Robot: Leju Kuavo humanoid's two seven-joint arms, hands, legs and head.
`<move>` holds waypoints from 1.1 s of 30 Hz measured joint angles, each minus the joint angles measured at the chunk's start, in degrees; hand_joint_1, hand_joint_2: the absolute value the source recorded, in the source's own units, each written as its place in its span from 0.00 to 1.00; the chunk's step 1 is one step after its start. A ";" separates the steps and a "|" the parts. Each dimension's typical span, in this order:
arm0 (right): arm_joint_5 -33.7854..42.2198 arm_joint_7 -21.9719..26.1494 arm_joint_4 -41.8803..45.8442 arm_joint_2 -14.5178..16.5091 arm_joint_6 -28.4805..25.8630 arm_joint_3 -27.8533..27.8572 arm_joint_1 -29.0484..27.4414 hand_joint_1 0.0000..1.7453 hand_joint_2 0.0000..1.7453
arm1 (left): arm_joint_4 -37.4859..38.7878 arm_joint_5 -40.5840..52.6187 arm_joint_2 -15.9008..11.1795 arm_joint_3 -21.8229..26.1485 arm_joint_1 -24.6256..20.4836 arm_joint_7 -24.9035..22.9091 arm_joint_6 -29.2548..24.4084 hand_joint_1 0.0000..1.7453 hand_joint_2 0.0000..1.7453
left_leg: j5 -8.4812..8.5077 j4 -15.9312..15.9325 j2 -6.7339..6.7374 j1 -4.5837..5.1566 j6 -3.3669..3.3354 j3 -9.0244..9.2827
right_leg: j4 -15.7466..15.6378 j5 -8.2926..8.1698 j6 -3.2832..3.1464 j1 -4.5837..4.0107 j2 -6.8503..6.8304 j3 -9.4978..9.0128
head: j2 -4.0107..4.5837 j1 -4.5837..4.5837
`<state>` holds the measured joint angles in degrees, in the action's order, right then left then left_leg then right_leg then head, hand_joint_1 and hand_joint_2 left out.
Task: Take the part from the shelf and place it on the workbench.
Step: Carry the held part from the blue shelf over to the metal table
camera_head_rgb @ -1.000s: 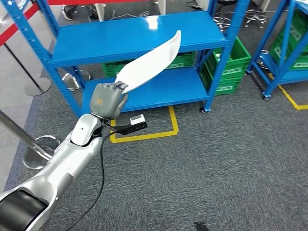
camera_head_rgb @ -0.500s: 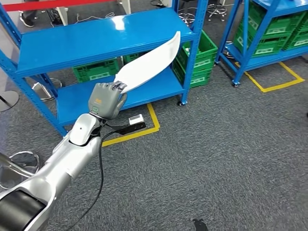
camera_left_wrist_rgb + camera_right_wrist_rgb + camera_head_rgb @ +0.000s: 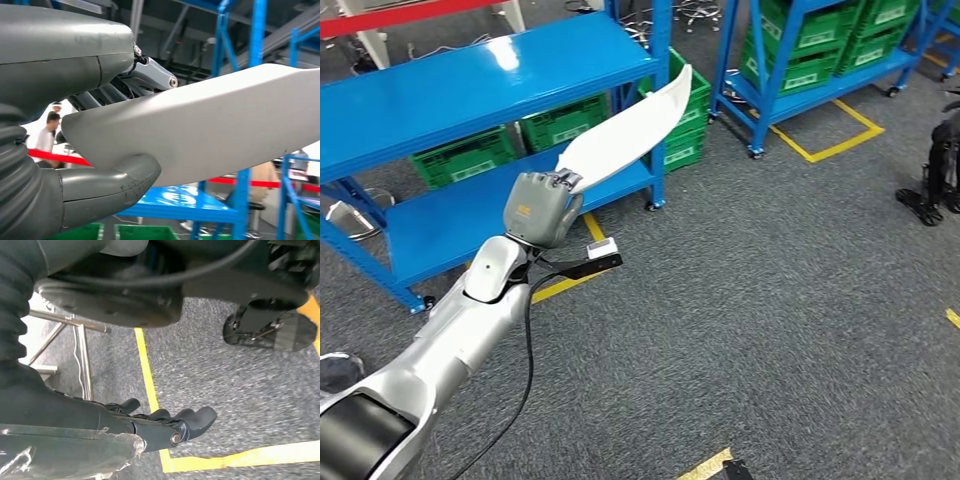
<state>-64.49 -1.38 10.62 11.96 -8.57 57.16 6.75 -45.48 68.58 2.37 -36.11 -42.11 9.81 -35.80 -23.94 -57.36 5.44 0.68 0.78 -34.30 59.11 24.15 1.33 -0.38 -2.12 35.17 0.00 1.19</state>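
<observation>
Head view: the silver left arm [image 3: 448, 340] reaches up from the seven o'clock corner toward the middle of the picture. The left hand [image 3: 540, 208] is closed around the root of the part [image 3: 626, 135], a long white curved blade. The blade rises from the hand toward one o'clock, its tip over a green crate [image 3: 682, 120] on the floor beside the nearer blue shelf [image 3: 471, 85]. The part is clear of the shelf, carried in the air in front of it. More green crates [image 3: 516, 140] sit under that shelf's upper board. A second blue shelf [image 3: 818, 70] with green crates stands at one o'clock. Yellow floor tape [image 3: 841, 145] marks the grey carpet [image 3: 773, 320]. A black cable [image 3: 524, 380] hangs from the arm's wrist, and a small black and white device [image 3: 599, 258] juts out just below the hand.

Left wrist view: the thick grey thumb [image 3: 109, 190] presses on one face of the white part [image 3: 211, 130], and the darker fingers [image 3: 151, 75] lie on the other face, so the hand grasps it firmly. Blue shelf uprights [image 3: 256, 35] and a red barrier tape [image 3: 56, 157] lie behind, with a person [image 3: 47, 137] standing far off.

Right wrist view: the right hand [image 3: 166, 425] hangs over the grey carpet, above yellow floor tape [image 3: 149, 375]. Its dark fingers [image 3: 196, 417] are loosely curled side by side and hold nothing.
</observation>
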 joint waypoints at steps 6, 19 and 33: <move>-0.03 0.04 0.00 0.00 0.01 0.01 0.21 0.00 1.00 | -0.49 0.02 -0.75 0.45 0.64 0.00 0.00 1.00 1.00 | -7.29 -14.62 -4.96 -0.55 1.42 -6.69 | -0.16 -0.84 -1.11 0.70 3.86 0.60 | 0.00 -0.25; -0.09 0.14 0.00 0.15 0.01 0.03 0.64 0.00 1.00 | -1.01 0.21 -0.67 1.01 -0.10 0.10 0.47 1.00 1.00 | -0.16 -0.21 -6.17 -1.38 -0.85 0.08 | 7.75 2.57 2.19 0.77 3.70 6.07 | 0.00 0.47; -0.70 0.01 0.00 0.18 -0.15 0.08 0.40 0.00 1.00 | -1.19 0.45 -0.74 1.07 -0.53 0.26 0.43 1.00 1.00 | -3.49 -3.96 -2.30 -0.58 1.21 -1.15 | 0.32 -0.65 -0.72 0.49 1.66 1.14 | 0.00 0.17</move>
<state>-65.19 -1.38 10.62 12.14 -8.72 57.24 7.15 -46.67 69.02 1.63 -35.04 -42.64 10.08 -35.38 -27.43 -61.32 3.14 0.10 1.99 -35.45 59.43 23.50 0.61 0.11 -0.46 36.31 0.00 1.36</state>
